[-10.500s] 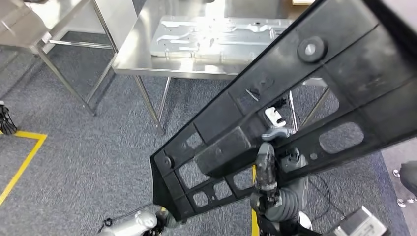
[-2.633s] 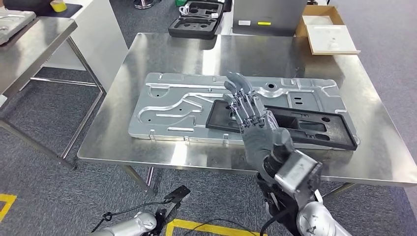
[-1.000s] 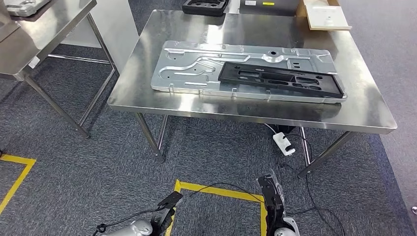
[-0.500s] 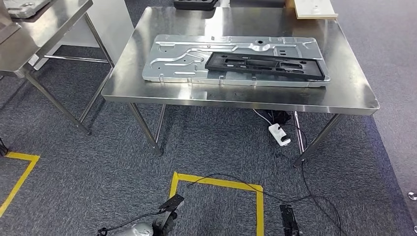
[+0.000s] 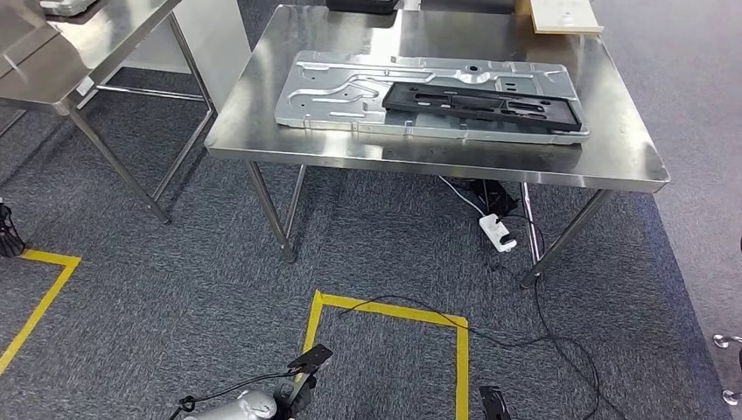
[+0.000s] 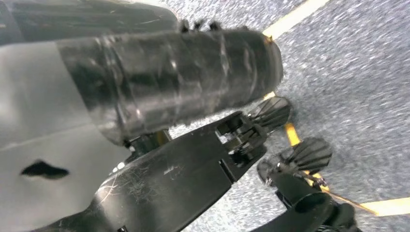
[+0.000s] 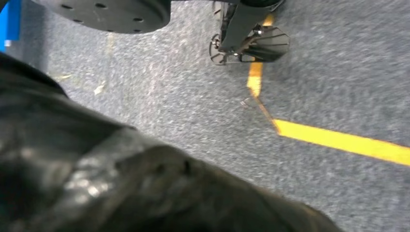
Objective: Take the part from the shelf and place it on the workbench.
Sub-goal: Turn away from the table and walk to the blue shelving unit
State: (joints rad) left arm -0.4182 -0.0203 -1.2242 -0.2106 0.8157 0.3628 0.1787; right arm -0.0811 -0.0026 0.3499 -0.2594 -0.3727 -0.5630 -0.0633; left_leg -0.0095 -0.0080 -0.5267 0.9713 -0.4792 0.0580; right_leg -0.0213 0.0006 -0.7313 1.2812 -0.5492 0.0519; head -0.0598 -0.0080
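The long black plastic part (image 5: 481, 103) lies flat on the steel workbench (image 5: 420, 159). It rests across the right half of a large silver stamped plate (image 5: 341, 83). No hand touches the part. My left hand (image 5: 302, 381) hangs low over the carpet at the head view's bottom edge, dark fingers sticking out with nothing in them. Just the dark straight tips of my right hand (image 5: 493, 404) poke in at the bottom edge, also holding nothing. Both hands are well short of the bench.
A second steel table (image 5: 79, 61) stands at the left, beside a white cabinet (image 5: 210, 35). Under the bench lie a white power strip (image 5: 497, 233) and black cables. Yellow floor tape (image 5: 385, 311) marks a box on the grey carpet. A cardboard box (image 5: 564, 16) sits at the bench's far side.
The camera has shifted, so the bench sits a little differently in the picture. My right hand, which left the part on the plate earlier, has dropped further toward the bottom edge.
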